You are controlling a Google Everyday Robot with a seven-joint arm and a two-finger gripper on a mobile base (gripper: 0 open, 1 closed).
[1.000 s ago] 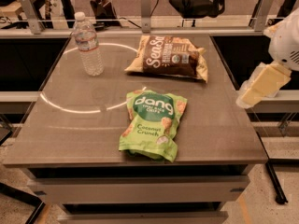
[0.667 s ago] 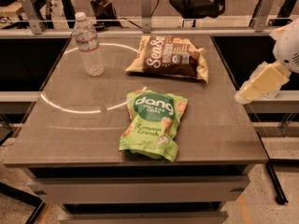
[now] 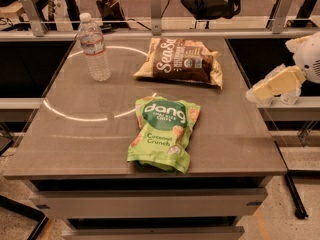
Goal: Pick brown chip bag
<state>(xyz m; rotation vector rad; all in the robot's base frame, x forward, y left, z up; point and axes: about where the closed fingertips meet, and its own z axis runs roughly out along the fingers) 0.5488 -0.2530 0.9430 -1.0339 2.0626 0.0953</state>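
Note:
The brown chip bag (image 3: 181, 60), dark brown with white script lettering and tan edges, lies flat at the back of the table (image 3: 75, 134), right of centre. My gripper (image 3: 272, 87) hangs in the air off the table's right edge. It is to the right of the brown bag, a little nearer the front, and well apart from it. It holds nothing that I can see.
A bright green dang bag (image 3: 163, 132) lies in the middle of the table toward the front. A clear water bottle (image 3: 93, 47) stands upright at the back left. Metal rails and dark chairs stand behind the table.
My gripper has shifted slightly down and toward the table's right edge. The bags and the bottle have not moved.

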